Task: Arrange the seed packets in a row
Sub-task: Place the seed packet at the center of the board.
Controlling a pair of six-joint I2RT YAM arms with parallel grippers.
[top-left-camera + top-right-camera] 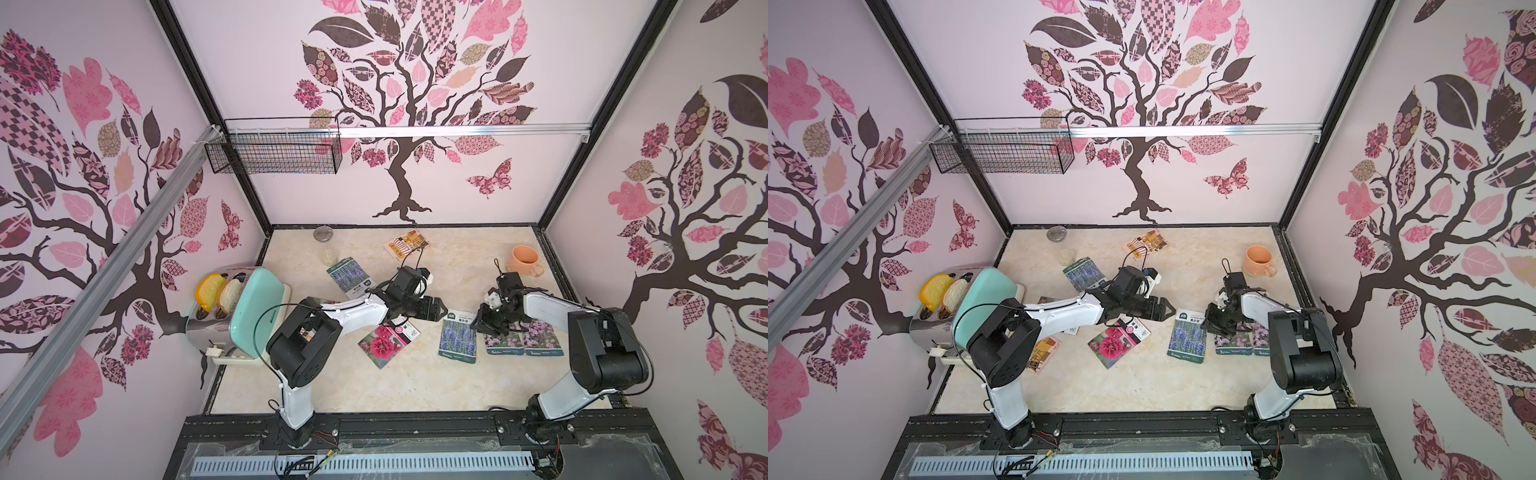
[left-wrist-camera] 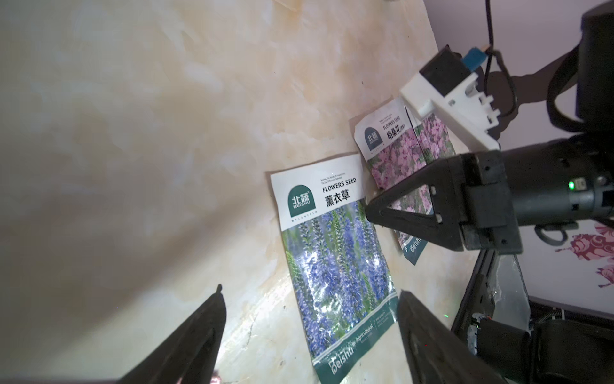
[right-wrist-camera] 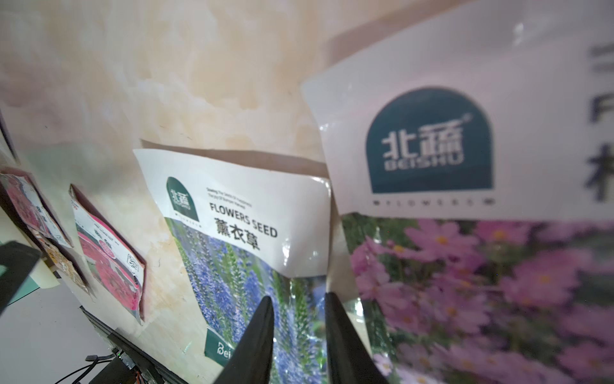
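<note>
A purple lavender seed packet [image 1: 457, 338] [image 2: 335, 266] lies flat beside two pink-purple flower packets [image 1: 521, 343] [image 3: 465, 266] that sit side by side to its right. My right gripper [image 1: 484, 328] [image 3: 298, 297] hovers low over the lavender packet's right edge, jaws slightly apart, holding nothing. My left gripper [image 1: 440, 309] [image 2: 310, 292] stands wide open and empty just left of that packet. A red-pink flower packet [image 1: 386, 338] lies askew below it. Further back lie another lavender packet [image 1: 347, 274] and an orange cartoon packet [image 1: 407, 243]. A second orange packet [image 1: 1042, 353] shows under my left arm.
A toaster [image 1: 216, 307] with bread and a teal side stands at the left edge. A peach mug [image 1: 523, 259] sits back right. A glass jar [image 1: 329, 257] and its lid [image 1: 322, 233] are at the back. A wire basket [image 1: 274, 151] hangs on the wall.
</note>
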